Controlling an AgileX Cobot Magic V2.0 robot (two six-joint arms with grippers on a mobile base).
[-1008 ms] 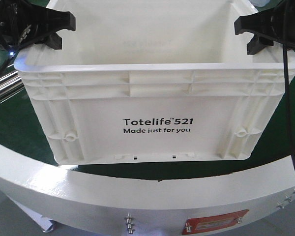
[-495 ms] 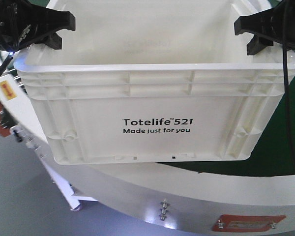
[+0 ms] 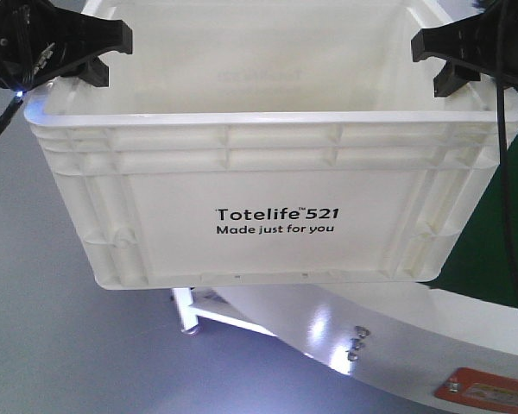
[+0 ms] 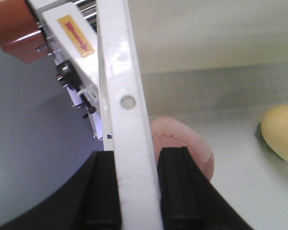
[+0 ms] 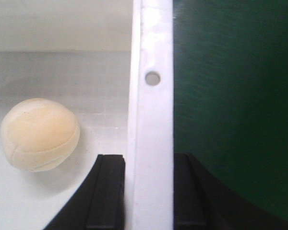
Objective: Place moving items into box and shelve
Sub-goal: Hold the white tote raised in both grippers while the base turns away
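Left ball (image 4: 187, 143), right ball (image 5: 40, 135), inside box (image 3: 259, 159)

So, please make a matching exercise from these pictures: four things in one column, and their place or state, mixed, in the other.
Things:
1 pinkish-brown ball
2 pale yellow ball
3 right gripper
4 white tote

Place or state:
A carries black print
B inside, by the left gripper
C shut on the white tote's rim
D inside, by the right gripper

Pairs: 1-B; 2-D; 3-C; 4-A
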